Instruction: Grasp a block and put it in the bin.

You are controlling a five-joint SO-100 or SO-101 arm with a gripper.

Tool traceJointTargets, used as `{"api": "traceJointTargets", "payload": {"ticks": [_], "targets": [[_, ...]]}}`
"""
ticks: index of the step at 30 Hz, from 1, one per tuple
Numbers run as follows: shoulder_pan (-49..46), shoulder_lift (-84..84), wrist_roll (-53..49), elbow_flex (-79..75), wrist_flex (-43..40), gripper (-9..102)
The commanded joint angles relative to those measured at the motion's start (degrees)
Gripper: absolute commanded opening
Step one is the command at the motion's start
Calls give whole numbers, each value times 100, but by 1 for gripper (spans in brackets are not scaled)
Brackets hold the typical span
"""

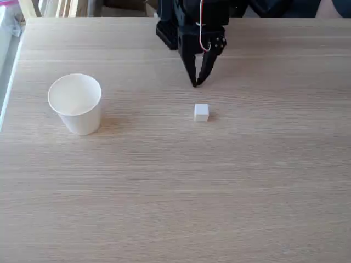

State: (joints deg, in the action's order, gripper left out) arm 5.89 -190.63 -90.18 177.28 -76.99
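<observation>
Though unlabelled, block point(201, 112) (white) near cup point(75, 103)

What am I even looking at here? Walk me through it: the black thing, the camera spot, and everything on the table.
The black thing at the top is a small robot arm. Its tip is a gripper, two jaws that pinch things. Here the jaws come together at the tips and hold nothing.

The picture comes from a camera that stands still, facing the arm and looking down on the wooden table.

Two things lie on the table. A tiny white block sits just in front of the gripper tip, not touching it. To the left in this view stands a white paper cup, upright and open at the top, which serves as the bin. It looks empty.

The job is to pick up the block and drop it in the cup. That is not yet done.
</observation>
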Motion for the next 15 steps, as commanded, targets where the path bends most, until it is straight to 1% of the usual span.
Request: {"api": "traceJointTargets", "payload": {"ticks": [1, 7, 10, 12, 15], "targets": [[-44, -26, -35, 79, -9, 0], [-62, -26, -88, 62, -18, 0], [-220, 70, -360, -44, -18, 0], [-299, 439, -589, -325, 18, 0], [-334, 1002, -624, -949, 18, 0]]}}
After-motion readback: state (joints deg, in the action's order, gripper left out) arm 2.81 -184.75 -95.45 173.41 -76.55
